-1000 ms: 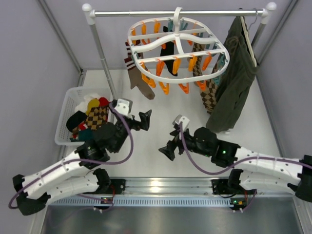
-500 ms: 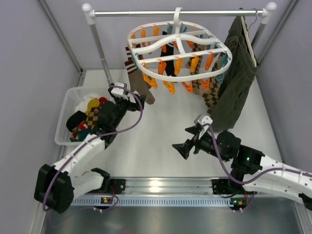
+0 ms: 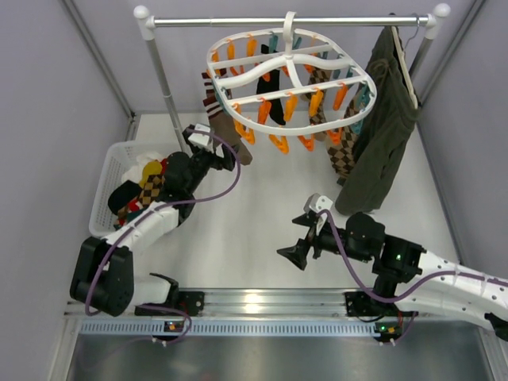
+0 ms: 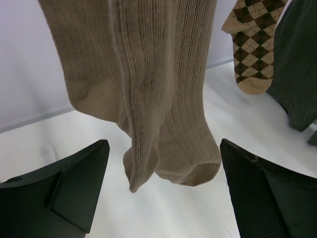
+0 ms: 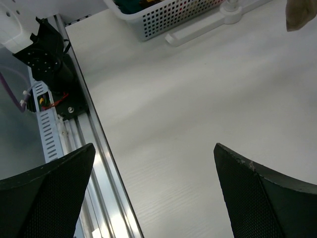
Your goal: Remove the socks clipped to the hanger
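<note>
White hanger (image 3: 264,70) hooked on rail (image 3: 238,21), top centre. Green garment (image 3: 385,119) just beside it, on right. Basket (image 3: 107,178) at left holds loose socks. Socks (image 3: 343,155) dangle from hanger's orange and teal pegs (image 3: 278,143). Brown ribbed sock (image 4: 158,99) hangs between left gripper (image 4: 166,163) fingers, which are spread wide, not touching it. Right gripper (image 3: 290,254) well above table (image 3: 262,214), fingers wide apart, empty.
</note>
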### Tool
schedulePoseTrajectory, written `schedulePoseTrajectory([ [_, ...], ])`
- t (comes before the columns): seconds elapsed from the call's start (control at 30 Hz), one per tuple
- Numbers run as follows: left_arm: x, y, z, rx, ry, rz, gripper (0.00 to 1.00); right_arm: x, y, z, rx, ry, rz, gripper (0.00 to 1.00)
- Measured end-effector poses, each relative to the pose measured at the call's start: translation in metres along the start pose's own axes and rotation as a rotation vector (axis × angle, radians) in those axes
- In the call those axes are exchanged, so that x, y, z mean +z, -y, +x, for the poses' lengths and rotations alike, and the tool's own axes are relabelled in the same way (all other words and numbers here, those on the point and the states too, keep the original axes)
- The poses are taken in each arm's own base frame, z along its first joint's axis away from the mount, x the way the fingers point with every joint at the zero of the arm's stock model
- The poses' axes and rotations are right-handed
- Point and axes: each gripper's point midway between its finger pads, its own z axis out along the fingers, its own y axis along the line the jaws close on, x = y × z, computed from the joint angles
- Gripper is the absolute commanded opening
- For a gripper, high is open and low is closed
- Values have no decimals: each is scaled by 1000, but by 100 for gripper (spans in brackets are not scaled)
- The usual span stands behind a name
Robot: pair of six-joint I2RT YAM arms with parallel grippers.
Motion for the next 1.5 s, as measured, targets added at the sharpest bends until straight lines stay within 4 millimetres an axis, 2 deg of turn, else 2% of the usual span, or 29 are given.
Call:
schedulePoseTrajectory([
  [0.1,10,-3,-5,25,9,2,77,2,-5,2,-5,-11,-28,99],
  [0.13,13,-3,-8,32,15,1,63,3,-6,3,-5,-14,-35,99],
  [0.2,18,-4,-16,38,36,0,46,3,-8,4,-5,-18,-46,100],
  [0.23,19,-4,-21,44,48,0,34,3,-8,4,-5,-19,-49,99],
  [0.3,22,-5,-27,46,64,-2,24,3,-9,3,-4,-16,-55,99],
  [0.47,22,-5,-31,36,77,-3,8,3,-9,2,-2,-11,-54,99],
  [0.53,17,-4,-33,20,83,-8,6,3,-8,1,7,-5,-41,99],
  [0.7,-13,7,-51,-18,140,-29,3,-2,6,-13,58,54,51,99],
  [0.8,-32,25,-62,-38,188,-40,0,-12,14,-32,97,129,99,100],
  [0.93,-49,59,-67,-57,209,-52,0,-26,22,-59,148,211,158,100],
  [1.1,-62,97,-68,-60,204,-46,0,-47,33,-83,212,289,228,99],
  [1.3,-73,116,-63,-25,172,-97,0,-72,40,-111,271,349,283,99],
  [1.5,-66,146,-58,50,113,-149,0,-95,45,-152,301,390,329,94],
])
